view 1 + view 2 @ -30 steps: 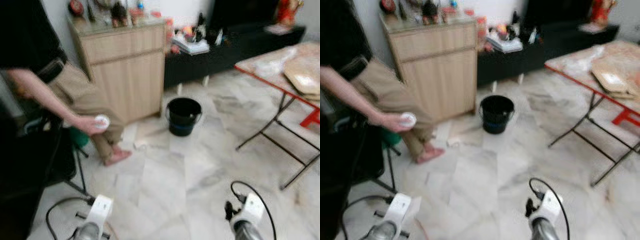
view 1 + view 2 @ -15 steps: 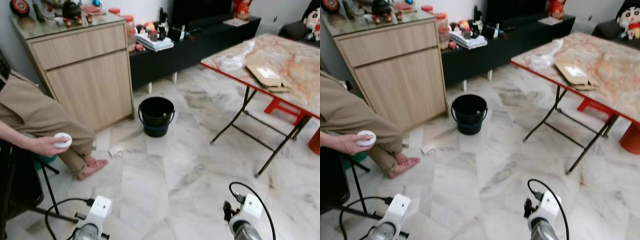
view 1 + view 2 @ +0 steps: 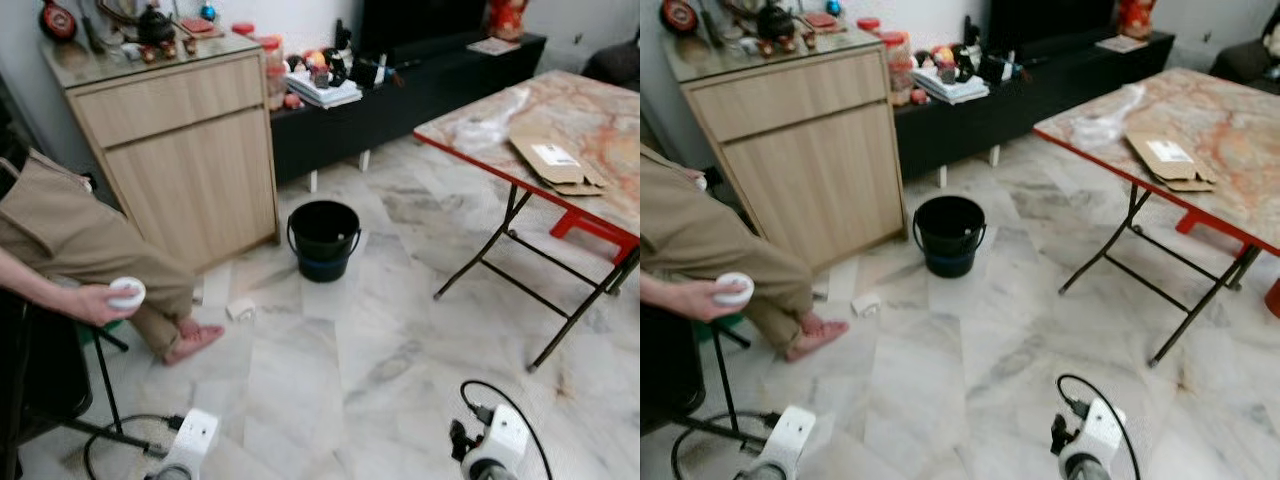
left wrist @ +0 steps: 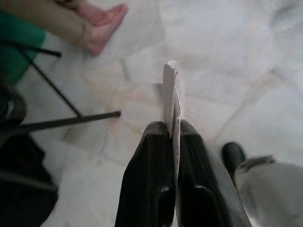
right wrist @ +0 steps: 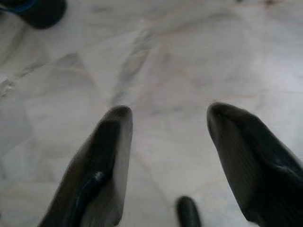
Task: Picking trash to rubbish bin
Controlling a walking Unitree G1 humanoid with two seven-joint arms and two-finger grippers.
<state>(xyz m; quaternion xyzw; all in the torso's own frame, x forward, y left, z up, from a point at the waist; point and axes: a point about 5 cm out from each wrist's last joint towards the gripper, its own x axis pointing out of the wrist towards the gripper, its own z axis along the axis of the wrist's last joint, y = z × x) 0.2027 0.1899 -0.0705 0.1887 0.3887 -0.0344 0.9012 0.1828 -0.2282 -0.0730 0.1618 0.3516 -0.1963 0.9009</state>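
A black bucket (image 3: 323, 239) stands on the marble floor in front of a wooden cabinet (image 3: 180, 150). A small crumpled white scrap (image 3: 240, 309) lies on the floor to its left. My left gripper (image 4: 173, 126) is shut on a thin white sheet of paper (image 4: 169, 92) that sticks up between its fingers, high over the floor. My right gripper (image 5: 168, 113) is open over bare floor, nothing between its fingers. Both wrists (image 3: 192, 440) sit at the bottom edge of the eye views.
A person sits at the left on a stool, holding a small white round object (image 3: 127, 292), with a bare foot (image 3: 195, 342) on the floor. A folding table (image 3: 540, 150) with cardboard stands at the right. A black low TV console (image 3: 420, 85) runs along the back wall.
The camera has shifted slightly, so the bucket and cabinet sit a little further right and lower in view. My wrists show lower in the frame. The person's hand stays put.
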